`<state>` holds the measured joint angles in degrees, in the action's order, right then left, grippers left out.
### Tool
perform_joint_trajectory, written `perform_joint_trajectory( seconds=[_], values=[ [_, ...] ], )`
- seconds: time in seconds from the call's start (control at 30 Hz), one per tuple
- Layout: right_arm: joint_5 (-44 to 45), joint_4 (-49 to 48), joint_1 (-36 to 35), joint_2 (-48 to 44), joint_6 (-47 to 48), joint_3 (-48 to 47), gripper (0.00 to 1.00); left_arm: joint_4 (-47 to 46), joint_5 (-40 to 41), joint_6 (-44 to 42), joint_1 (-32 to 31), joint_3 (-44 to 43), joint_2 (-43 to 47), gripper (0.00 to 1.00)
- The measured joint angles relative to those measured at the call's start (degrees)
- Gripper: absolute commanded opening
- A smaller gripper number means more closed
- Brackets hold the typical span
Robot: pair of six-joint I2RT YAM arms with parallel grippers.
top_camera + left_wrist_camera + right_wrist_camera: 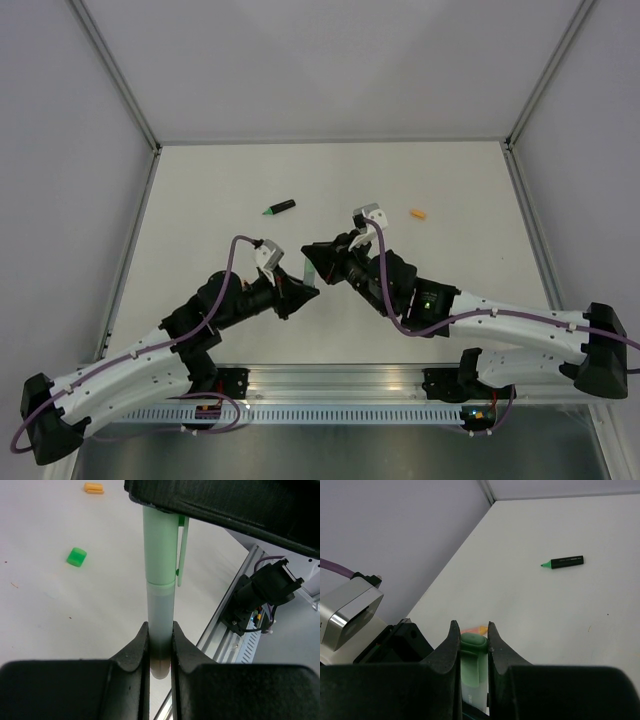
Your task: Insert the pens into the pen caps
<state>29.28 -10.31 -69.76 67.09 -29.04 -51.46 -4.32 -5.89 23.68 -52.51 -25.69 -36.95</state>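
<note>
A pale pen (161,610) sits upright between the jaws of my left gripper (160,627), which is shut on its lower barrel. A pale green clip cap (159,545) covers its far end. My right gripper (470,627) is shut on that cap (472,647). In the top view the two grippers, left (308,288) and right (314,262), meet tip to tip above the table's middle. A black pen with a green tip (279,208) lies alone at the back left. A small green cap (76,556) and an orange cap (93,487) lie on the table.
The orange cap (418,213) lies behind the right arm. Something orange (476,629) shows blurred behind my right fingers. The black pen (563,562) lies well apart. A metal rail (340,380) runs along the near edge, and walls (120,150) enclose the white table.
</note>
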Motion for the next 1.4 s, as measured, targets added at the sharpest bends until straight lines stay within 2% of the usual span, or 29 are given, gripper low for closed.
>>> perform_joint_trajectory(
  seconds=[0.6,0.77,0.87,0.97,1.0,1.1,1.27,1.4],
  values=[
    [-3.0,-13.3,1.4,-6.1,-2.3,10.7,0.00,9.9,0.4,-5.0,-1.0,-9.2,-6.2,0.02],
    [-3.3,-12.5,1.5,-8.2,-2.8,11.5,0.00,9.8,-0.7,-6.4,-1.2,-9.6,-6.6,0.02],
    [-2.1,-8.4,1.4,-9.0,-2.6,9.4,0.01,8.0,-2.1,-6.4,-1.2,-9.6,-7.2,0.02],
    [1.9,0.7,0.6,-8.6,-1.0,2.4,0.25,3.3,-3.1,-6.0,-1.1,-9.6,-8.3,0.02],
    [3.8,4.1,0.2,-8.1,-0.4,-0.8,0.42,0.9,-3.7,-5.7,-0.9,-9.6,-8.6,0.02],
    [9.2,11.7,-0.2,-6.2,2.2,-9.5,0.63,-4.9,-2.7,-3.8,0.1,-9.6,-9.2,0.02],
    [17.6,20.3,5.3,-4.5,7.1,-23.3,0.68,-8.3,0.1,0.4,1.7,-7.3,-11.4,0.02],
    [20.2,22.6,7.7,-7.6,8.3,-24.9,0.69,-7.1,3.0,4.0,1.7,-5.3,-16.9,0.02]
  ],
)
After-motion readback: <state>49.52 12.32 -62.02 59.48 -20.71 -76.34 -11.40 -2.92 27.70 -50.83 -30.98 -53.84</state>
